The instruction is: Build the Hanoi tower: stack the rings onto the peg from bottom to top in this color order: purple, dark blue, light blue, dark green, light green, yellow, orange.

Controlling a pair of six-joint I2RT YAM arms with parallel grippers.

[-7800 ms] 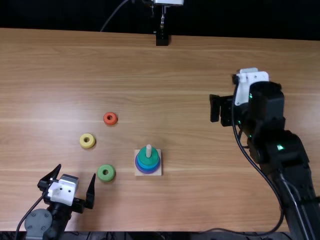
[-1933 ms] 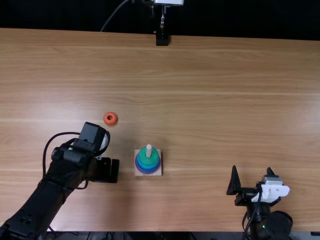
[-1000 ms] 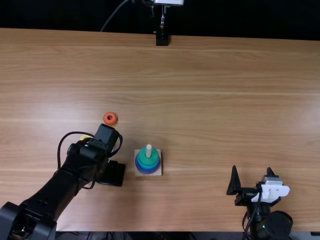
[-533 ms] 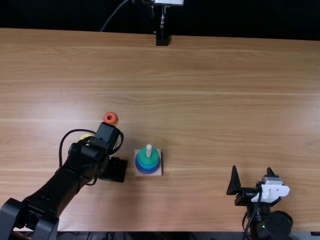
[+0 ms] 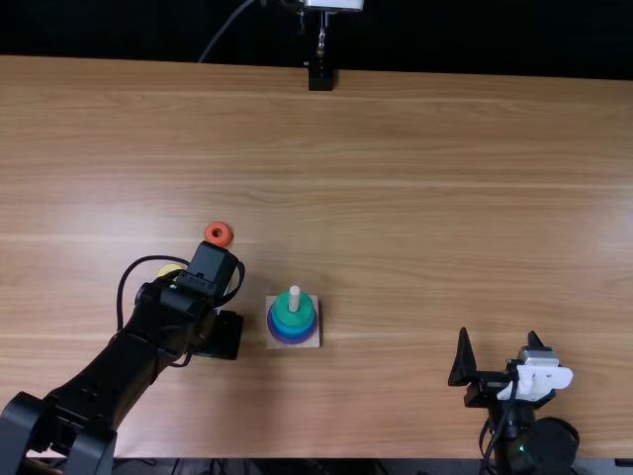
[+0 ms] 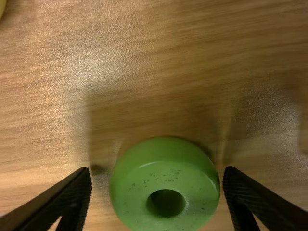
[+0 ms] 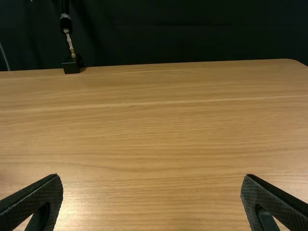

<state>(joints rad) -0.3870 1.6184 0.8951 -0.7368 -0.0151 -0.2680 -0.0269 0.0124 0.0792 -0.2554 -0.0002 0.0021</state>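
Note:
In the top view my left gripper is over the table just left of the peg's base. The left wrist view has that gripper open, its fingers on either side of the light green ring. The white peg bears purple, dark blue or light blue, and dark green on top. The orange ring lies behind the left arm. Partly hidden by it is the yellow ring. My right gripper stands open at the near right; its wrist view has the gripper around nothing.
The left arm stretches across the table's near left part. Beyond the far edge of the wooden table stands a metal post with a black foot.
Since the oldest frame, the left arm has come forward over the light green ring and the right arm has drawn back toward the near edge. Lately the left gripper has shifted slightly.

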